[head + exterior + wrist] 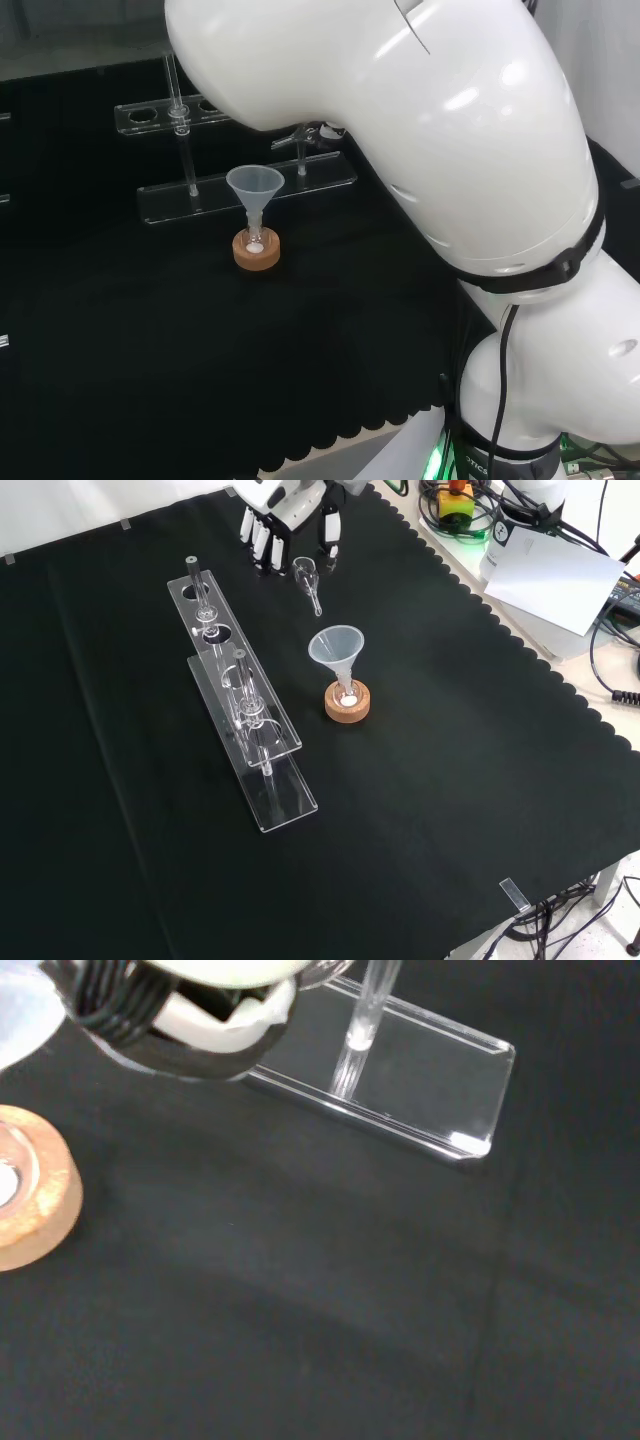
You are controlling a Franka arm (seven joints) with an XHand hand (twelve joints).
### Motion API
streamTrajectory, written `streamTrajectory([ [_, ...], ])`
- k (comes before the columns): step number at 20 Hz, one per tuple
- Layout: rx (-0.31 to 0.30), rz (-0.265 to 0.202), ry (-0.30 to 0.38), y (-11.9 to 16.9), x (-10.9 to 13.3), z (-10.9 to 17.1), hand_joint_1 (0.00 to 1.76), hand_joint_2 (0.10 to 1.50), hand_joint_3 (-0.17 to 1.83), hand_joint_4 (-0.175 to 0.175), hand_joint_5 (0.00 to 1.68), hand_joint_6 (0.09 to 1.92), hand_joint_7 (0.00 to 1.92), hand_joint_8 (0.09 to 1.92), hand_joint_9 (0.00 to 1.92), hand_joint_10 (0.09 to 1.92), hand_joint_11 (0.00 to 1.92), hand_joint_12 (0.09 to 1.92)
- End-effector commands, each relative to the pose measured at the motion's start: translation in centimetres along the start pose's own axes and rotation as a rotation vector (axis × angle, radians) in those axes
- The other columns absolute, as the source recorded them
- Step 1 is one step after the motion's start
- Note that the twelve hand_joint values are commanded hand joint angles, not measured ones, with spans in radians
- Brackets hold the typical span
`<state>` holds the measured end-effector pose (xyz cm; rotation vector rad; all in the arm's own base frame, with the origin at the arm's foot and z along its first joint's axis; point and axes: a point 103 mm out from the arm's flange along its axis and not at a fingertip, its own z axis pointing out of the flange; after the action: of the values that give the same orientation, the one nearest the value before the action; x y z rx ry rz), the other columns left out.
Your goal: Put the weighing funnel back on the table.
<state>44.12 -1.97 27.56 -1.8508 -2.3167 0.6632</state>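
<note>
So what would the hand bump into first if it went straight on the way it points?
Probably the black cloth on the table; depth is hard to judge.

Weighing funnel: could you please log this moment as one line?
hand holding weighing funnel | above table | other funnel in flask on cork ring, untouched

Beneath my arm's white link I glimpse the hand. Left of its fingers and nearer me, a funnel stands in a flask on a cork ring, before a clear rack.
</note>
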Motion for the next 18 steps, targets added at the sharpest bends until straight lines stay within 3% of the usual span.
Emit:
streamTrajectory([
  [1, -0.013, 0.03, 0.037, -0.2, -2.3, 2.2, 1.11, 0.68, 0.65, 0.175, 1.23, 0.74, 0.7, 0.57, 0.97, 0.34, 0.75, 1.12],
  [18, 0.03, 0.065, 0.106, 0.7, -6.1, 9.3, 1.11, 0.68, 0.65, 0.175, 1.23, 0.74, 0.7, 0.57, 0.97, 0.34, 0.76, 1.12],
])
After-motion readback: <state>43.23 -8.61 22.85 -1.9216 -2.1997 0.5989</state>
